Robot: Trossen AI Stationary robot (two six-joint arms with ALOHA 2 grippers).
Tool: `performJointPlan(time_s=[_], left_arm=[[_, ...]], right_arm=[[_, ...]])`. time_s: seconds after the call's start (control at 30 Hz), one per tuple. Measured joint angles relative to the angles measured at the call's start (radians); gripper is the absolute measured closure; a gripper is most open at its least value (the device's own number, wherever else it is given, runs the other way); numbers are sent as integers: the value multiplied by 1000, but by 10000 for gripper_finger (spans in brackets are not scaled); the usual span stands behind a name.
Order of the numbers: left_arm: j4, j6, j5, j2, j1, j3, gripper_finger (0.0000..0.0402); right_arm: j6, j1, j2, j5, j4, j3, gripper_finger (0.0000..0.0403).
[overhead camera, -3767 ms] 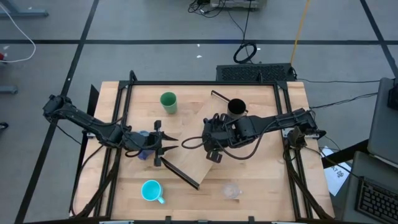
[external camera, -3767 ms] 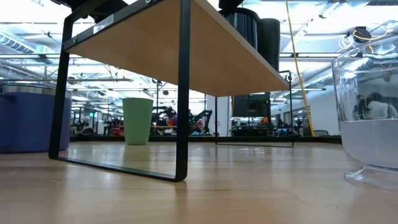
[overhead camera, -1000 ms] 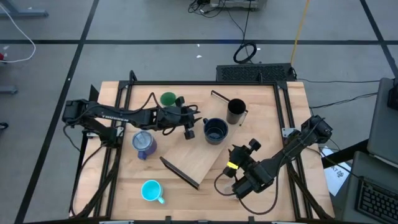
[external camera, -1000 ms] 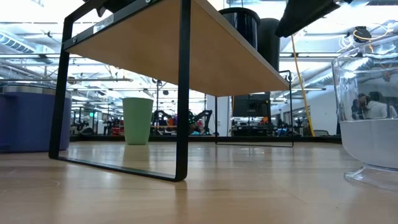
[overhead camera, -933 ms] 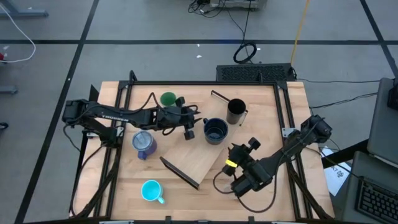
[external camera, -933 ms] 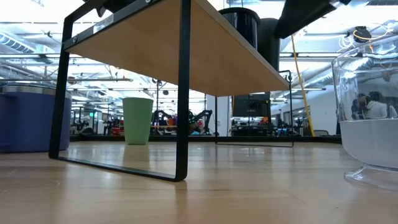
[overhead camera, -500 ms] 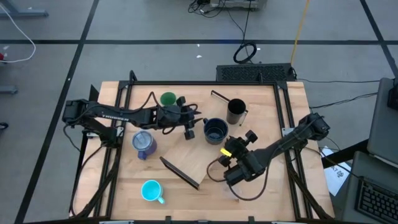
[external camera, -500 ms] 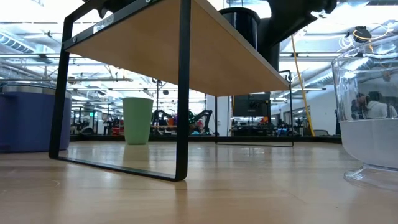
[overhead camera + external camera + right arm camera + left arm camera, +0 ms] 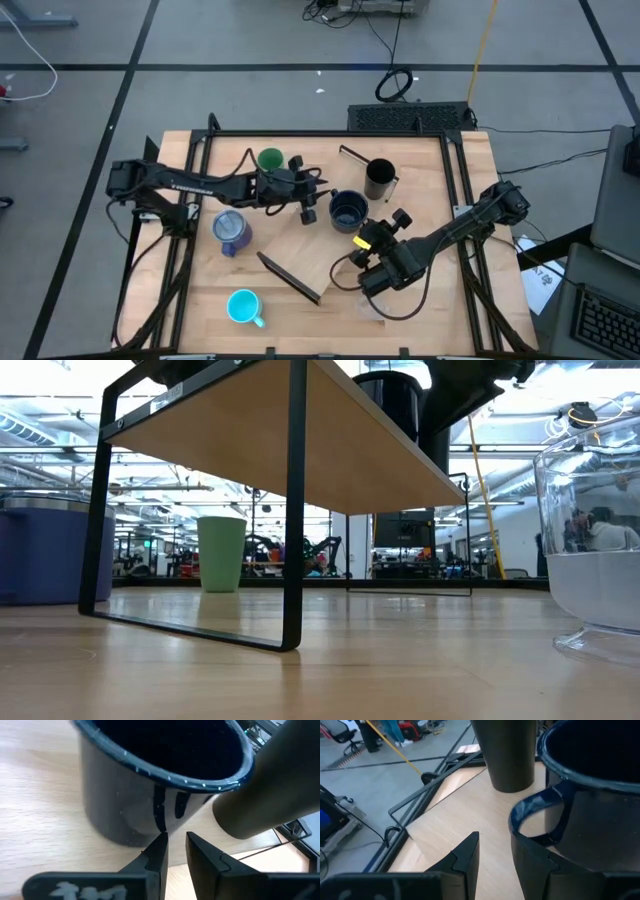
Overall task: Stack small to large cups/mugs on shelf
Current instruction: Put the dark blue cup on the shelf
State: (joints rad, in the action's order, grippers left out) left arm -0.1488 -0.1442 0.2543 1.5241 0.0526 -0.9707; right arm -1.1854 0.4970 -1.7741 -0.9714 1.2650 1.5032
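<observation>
Bright, even overhead light; wrist views blur close up.

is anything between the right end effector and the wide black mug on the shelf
Nothing visible. In the right wrist view the right end effector points straight at the wide black mug, with only bare shelf under the gap. The tall black cup stands beside the mug, off that line.

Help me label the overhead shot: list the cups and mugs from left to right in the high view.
Blue-purple mug → cyan mug → green tumbler → wide dark mug → tall black cup.
</observation>
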Motion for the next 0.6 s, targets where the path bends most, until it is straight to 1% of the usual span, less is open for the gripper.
performJointPlan(time_s=[0.13, 0.37, 0.53, 0.6], left_arm=[[-21, -1, -2, 29, -3, 1, 284], [-40, -9, -2, 14, -9, 1, 284], [-24, -9, -27, 4, -12, 0, 284], [-18, -9, -28, 3, -18, 0, 284]], right_arm=[[37, 0, 0, 0, -33, 0, 346], [124, 1, 0, 4, -110, 0, 346], [136, 14, 0, 9, -117, 0, 346], [136, 22, 3, 35, -116, 0, 346]])
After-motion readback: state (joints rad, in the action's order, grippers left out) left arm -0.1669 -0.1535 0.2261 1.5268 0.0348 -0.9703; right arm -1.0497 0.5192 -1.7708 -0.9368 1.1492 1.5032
